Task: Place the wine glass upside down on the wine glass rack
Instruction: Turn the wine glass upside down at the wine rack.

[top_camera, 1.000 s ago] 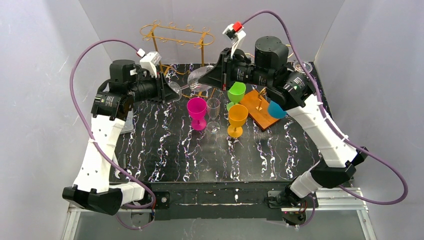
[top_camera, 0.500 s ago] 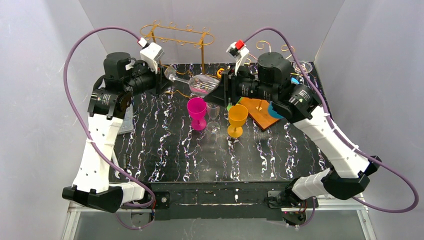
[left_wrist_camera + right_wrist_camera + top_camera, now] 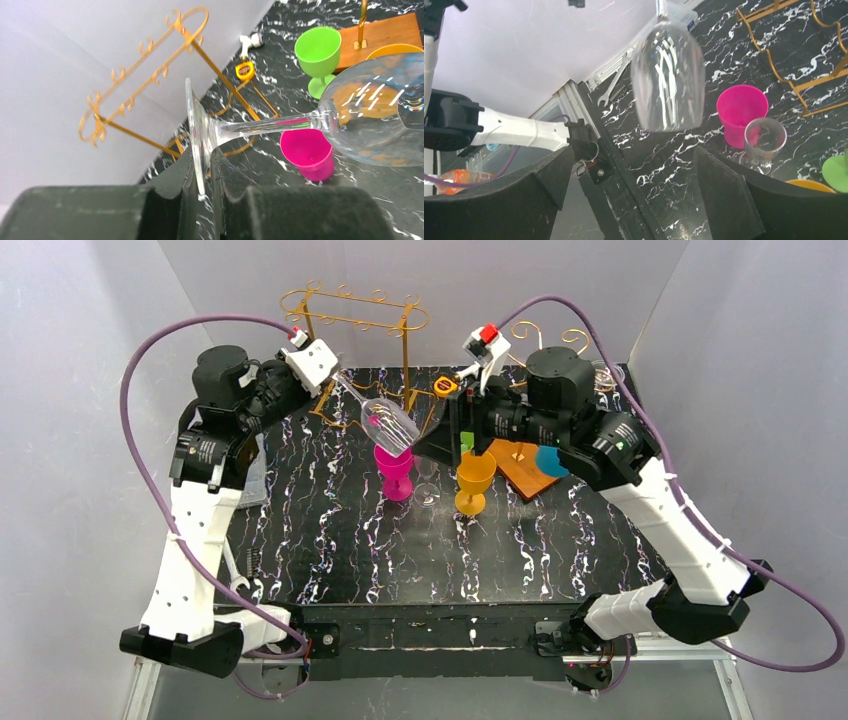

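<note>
4 vessels stand upright mid-table: orange goblet, small clear glass, pink goblet and, behind them, green goblet. Above the pink goblet the wine glass hangs tilted, bowl lowest. Its foot is pinched edgewise in the left gripper. The right gripper is spread just beside the bowl. The wine glass rack stands beyond, apart from the glass.

rack behind goblets; board right of goblets
</note>
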Robot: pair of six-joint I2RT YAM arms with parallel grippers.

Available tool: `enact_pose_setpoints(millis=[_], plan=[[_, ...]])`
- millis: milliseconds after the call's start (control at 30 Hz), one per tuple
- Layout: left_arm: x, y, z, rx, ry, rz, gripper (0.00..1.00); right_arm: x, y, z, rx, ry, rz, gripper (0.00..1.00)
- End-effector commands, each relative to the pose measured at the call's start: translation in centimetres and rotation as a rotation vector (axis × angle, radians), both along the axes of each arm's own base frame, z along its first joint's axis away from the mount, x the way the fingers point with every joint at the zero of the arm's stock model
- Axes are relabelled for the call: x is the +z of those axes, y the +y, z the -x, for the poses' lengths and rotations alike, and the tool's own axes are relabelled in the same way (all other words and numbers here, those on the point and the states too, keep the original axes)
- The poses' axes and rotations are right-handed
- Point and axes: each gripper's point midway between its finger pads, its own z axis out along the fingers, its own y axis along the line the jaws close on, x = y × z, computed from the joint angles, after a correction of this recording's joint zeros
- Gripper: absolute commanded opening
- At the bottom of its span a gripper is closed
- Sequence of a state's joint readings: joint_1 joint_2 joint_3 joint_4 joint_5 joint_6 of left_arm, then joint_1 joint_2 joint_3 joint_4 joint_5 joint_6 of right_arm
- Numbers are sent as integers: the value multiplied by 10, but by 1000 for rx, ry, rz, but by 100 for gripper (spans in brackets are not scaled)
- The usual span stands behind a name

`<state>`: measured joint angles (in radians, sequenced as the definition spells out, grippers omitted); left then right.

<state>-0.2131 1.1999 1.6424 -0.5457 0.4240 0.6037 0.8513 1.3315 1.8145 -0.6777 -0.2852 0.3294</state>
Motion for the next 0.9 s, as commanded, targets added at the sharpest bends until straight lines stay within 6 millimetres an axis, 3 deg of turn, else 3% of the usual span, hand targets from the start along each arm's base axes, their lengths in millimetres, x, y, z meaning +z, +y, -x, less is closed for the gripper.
enact_pose_setpoints(millis=[0,133,267,400,733,867], plan=[[55,-22,33,-198,-277,-50,0,15,23,-20,8,-66,-27,98],[63,-35,53,-312,-382,-111,0,12,48,-22,102,-61,-52,98],[58,-41,67,-383,-440,-156,0,13,56,-17,148,-71,-104,98],[55,-44,71,-401,-460,-179,0,12,60,-5,209,-61,-184,98],[59,-50,72,-423,-494,-199,0,-24,78,8,266,21,-195,98],[61,-56,73,-431,-495,-194,0,-24,78,8,253,-2,-210,98]])
